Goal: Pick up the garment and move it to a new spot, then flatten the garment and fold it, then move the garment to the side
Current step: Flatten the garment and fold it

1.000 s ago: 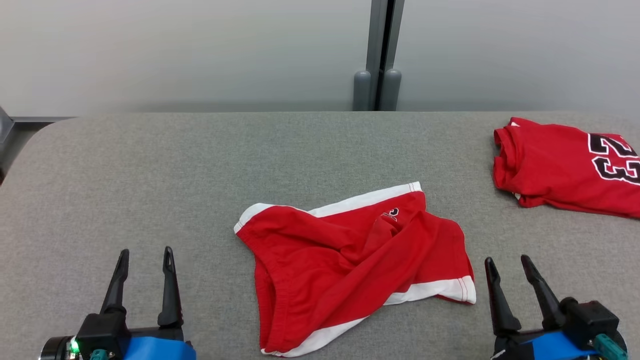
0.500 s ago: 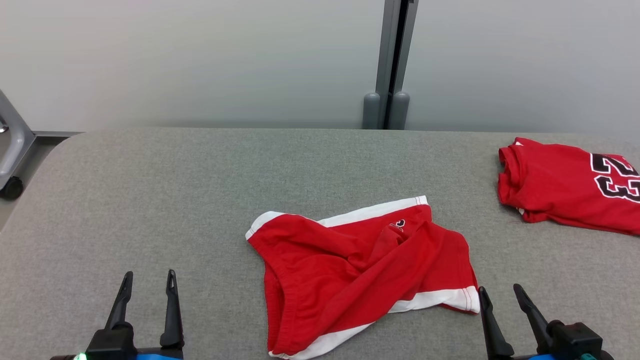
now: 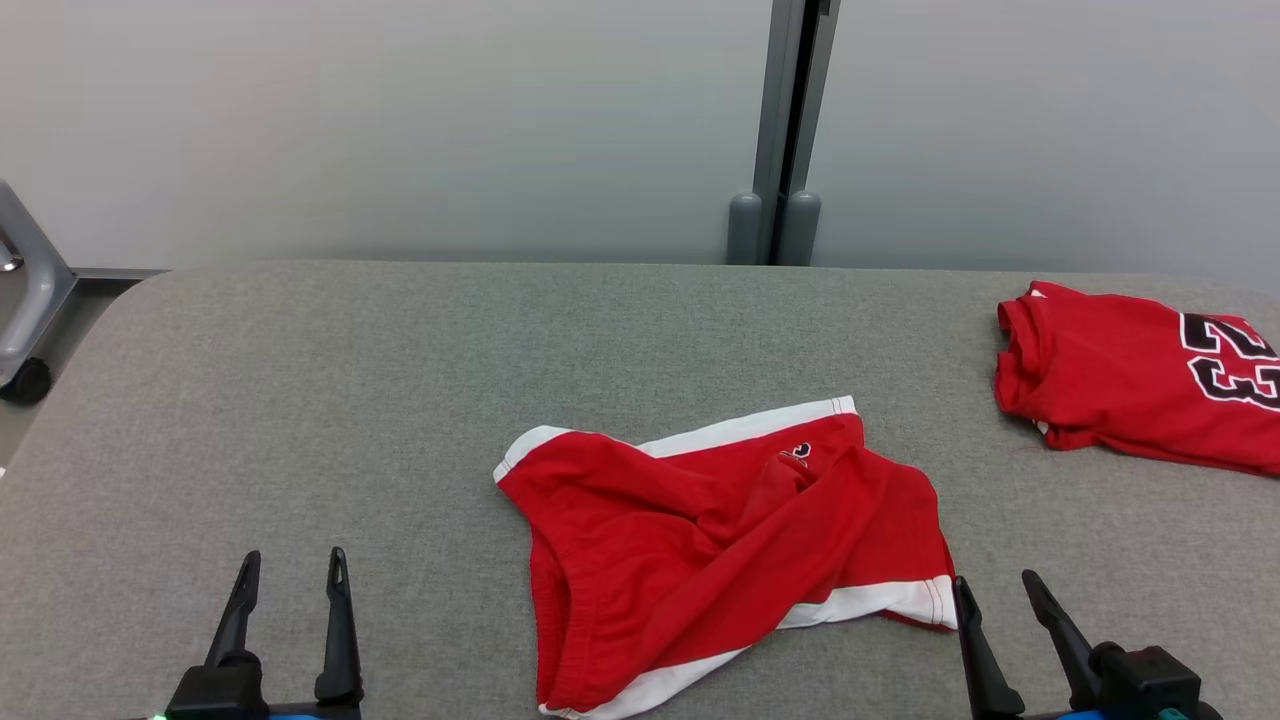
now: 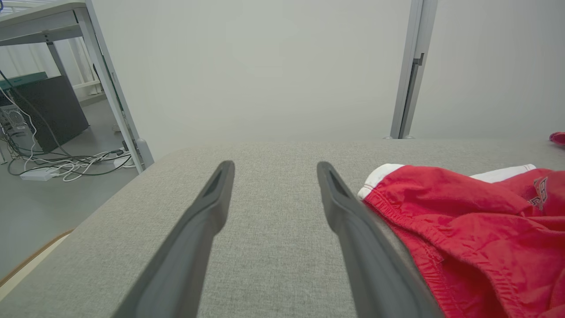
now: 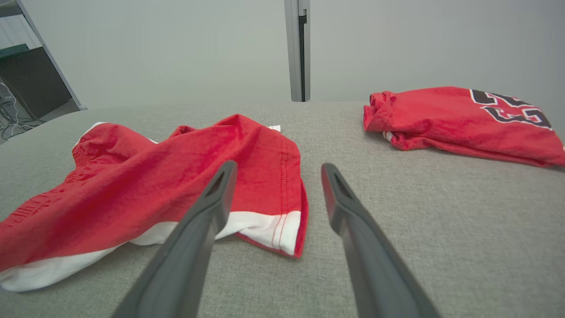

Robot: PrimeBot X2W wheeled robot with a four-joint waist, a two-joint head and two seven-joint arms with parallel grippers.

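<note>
Crumpled white-trimmed red shorts (image 3: 720, 540) on grey woven counter (image 3: 300, 400); folded jersey (image 3: 1110, 390) far right. Spread, empty: left pincer (image 3: 293, 553), right pincer (image 3: 994, 577).

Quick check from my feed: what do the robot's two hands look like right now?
Both the left hand and the right hand have two long, dark grey fingers that taper to narrow tips, with a slim slot near each tip. Each pair rises from a chunky black block.
</note>
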